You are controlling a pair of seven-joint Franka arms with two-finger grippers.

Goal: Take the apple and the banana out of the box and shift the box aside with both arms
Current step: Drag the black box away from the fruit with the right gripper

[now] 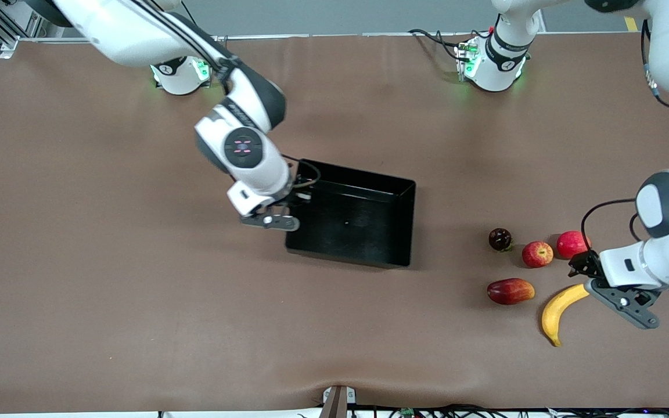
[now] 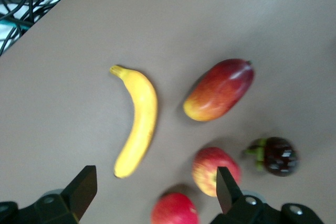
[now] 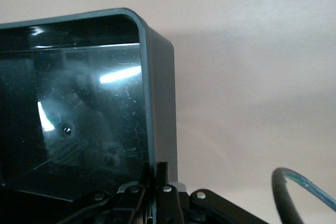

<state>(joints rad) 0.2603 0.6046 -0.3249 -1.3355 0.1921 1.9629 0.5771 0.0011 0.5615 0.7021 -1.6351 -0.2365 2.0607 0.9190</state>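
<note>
Front view: right gripper (image 1: 295, 200) pinches the box (image 1: 363, 223) wall alone and dragging may twist it; left gripper (image 1: 585, 277), open, hovers over the banana (image 1: 560, 310) beside the apple (image 1: 537, 253).

A mango (image 1: 510, 291), plain red fruit (image 1: 572, 244) and dark mangosteen (image 1: 500, 238) lie on the brown table (image 1: 108, 290).

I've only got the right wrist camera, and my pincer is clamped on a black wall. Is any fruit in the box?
Observer: No, the box holds no fruit.
Operator: Where's the apple?
Observer: The apple sits on the table toward the left arm's end.
Operator: And the banana?
Observer: The banana lies there too, nearer the front camera than the apple.
Operator: The left pincer?
Observer: The left pincer hangs open above those fruits, holding nothing.
</note>
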